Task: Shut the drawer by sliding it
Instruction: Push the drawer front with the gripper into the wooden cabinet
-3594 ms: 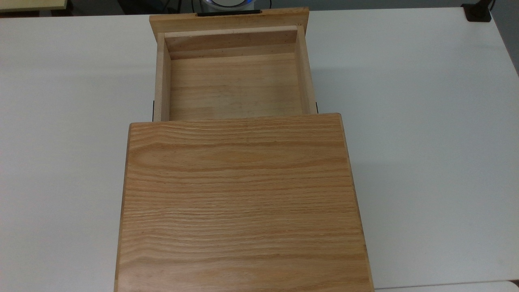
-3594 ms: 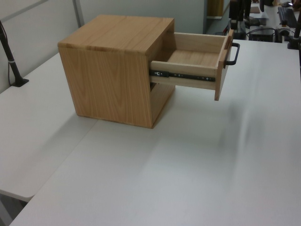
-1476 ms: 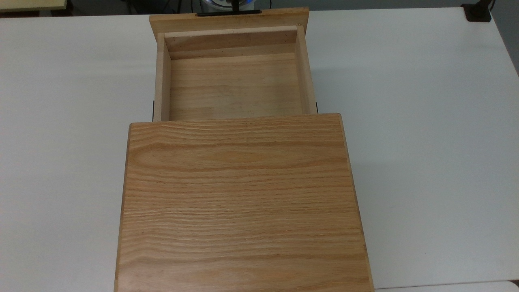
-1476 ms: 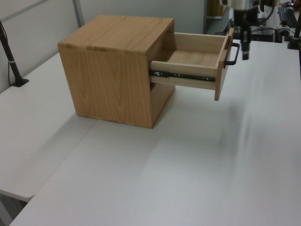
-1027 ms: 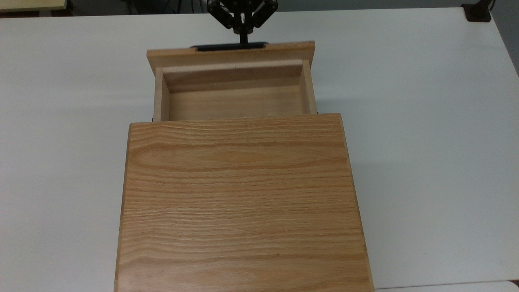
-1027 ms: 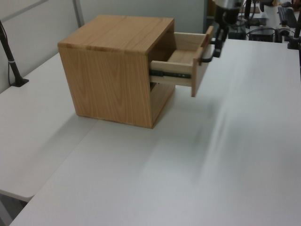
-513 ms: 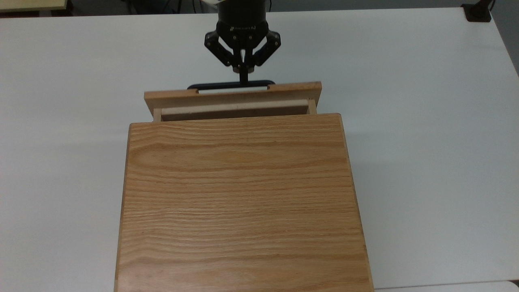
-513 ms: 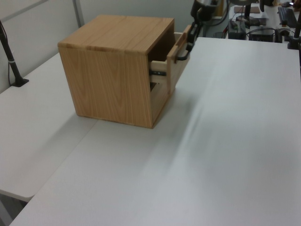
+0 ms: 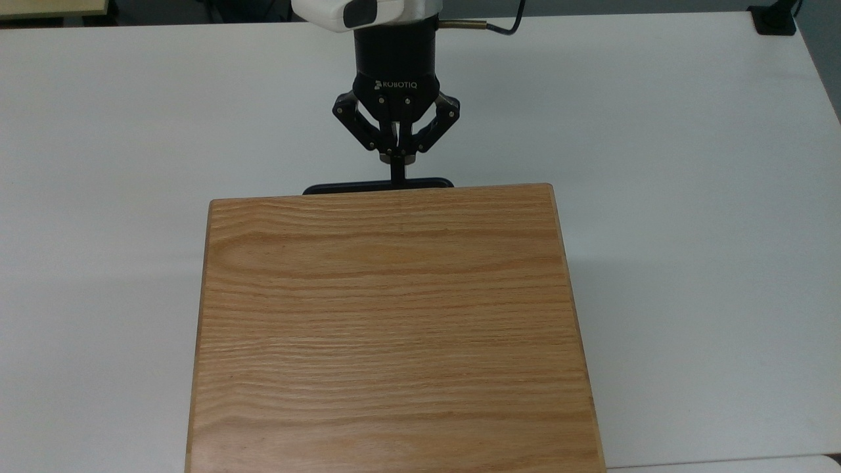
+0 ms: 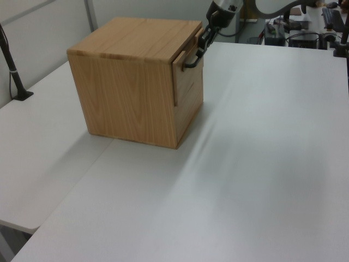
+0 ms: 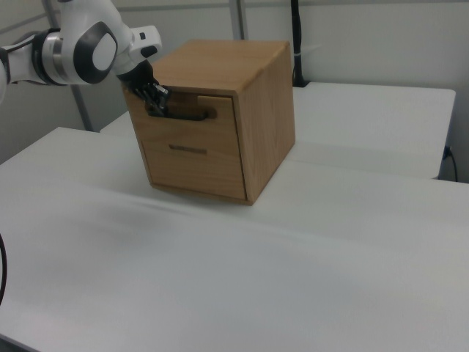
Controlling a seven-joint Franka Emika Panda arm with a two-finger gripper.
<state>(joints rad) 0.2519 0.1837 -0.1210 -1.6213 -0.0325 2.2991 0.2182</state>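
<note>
The drawer [image 11: 192, 125] is pushed into the oak cabinet [image 9: 394, 315], its front panel about level with the cabinet face in the right view. In the left view the panel [image 10: 189, 66] still stands a sliver proud. In the top view, its thin black bar handle [image 9: 348, 188] pokes out past the cabinet's far edge. My gripper [image 9: 397, 172] is shut, its closed fingertips pressing on the handle from the far side. It sits at the drawer's upper front [image 10: 204, 41] and on the handle's left end in the right view [image 11: 157, 99].
The cabinet stands on joined white tables [image 9: 690, 197]. A second drawer front with a small slot [image 11: 188, 149] lies below. A black clamp post [image 10: 13, 76] stands at the left view's left edge, and another mount [image 9: 775, 20] at the top view's far right corner.
The gripper has pushed the drawer from wide open almost all the way into the cabinet, moving toward the cabinet with its shut fingertips against the handle.
</note>
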